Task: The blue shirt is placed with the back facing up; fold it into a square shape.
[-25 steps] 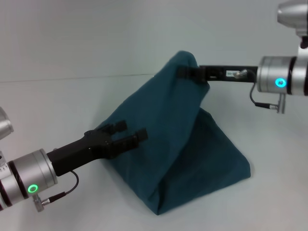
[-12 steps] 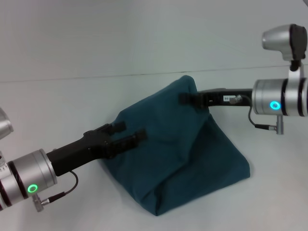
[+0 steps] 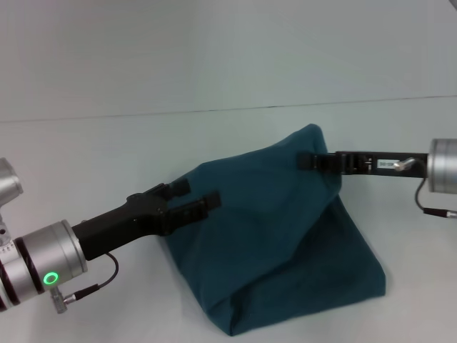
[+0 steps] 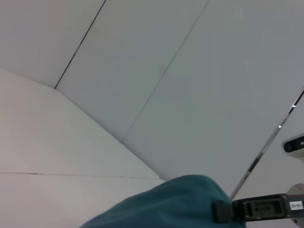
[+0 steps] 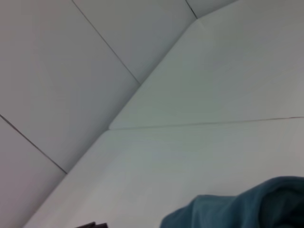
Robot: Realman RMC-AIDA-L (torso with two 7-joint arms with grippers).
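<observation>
Fingers of the right gripper (image 3: 308, 161) are clenched on a peak of the shirt (image 3: 278, 229) in the head view, holding that fabric up off the tabletop (image 3: 86, 157) so the cloth hangs down from the grip like a tent. The right arm reaches in level from the shirt's right side. Below the peak, the shirt's lower folds rest on the tabletop, spreading wide toward the near right. The left gripper (image 3: 194, 199) is at the shirt's left slope, its two fingers parted, one above the other; they hover above the fabric's left part with nothing visibly pinched between them.

From the left wrist camera, the shirt (image 4: 166, 204) shows as a rounded teal hump, and the right gripper (image 4: 223, 211) meets its top from the side, gripping the fabric there. This arm's own fingers are out of frame.

From the right wrist camera, only a bunched edge of the shirt (image 5: 242, 209) appears, with pale tabletop (image 5: 190, 156) and wall beyond it. This arm's own fingers are not seen here.
</observation>
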